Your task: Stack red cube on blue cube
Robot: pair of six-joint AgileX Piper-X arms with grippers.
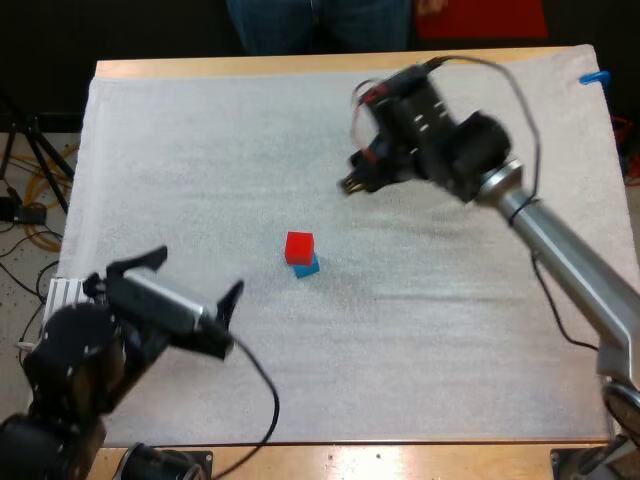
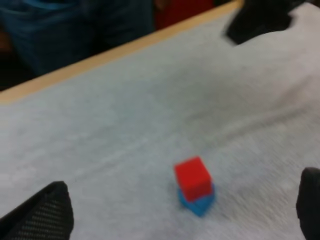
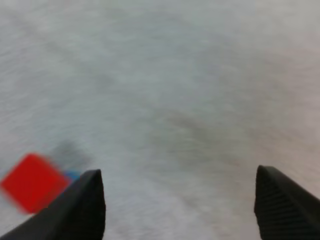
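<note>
The red cube (image 1: 299, 247) sits on top of the blue cube (image 1: 307, 266) near the middle of the white mat; the blue one peeks out at the red cube's lower right. In the left wrist view the red cube (image 2: 192, 178) rests on the blue cube (image 2: 198, 202), between and beyond my wide-apart fingers. My left gripper (image 1: 198, 290) is open, near the front left, well short of the stack. My right gripper (image 1: 352, 176) is raised above the mat, behind and right of the stack, open with nothing held. Beside one of its fingers (image 3: 75, 210) lie the red cube (image 3: 32, 181) and a sliver of blue cube (image 3: 72, 175).
A person (image 1: 320, 22) stands beyond the table's far edge. The white mat (image 1: 450, 330) covers nearly the whole table, with wood showing at the front edge (image 1: 400, 462). Cables and a tripod (image 1: 30, 170) are on the floor to the left.
</note>
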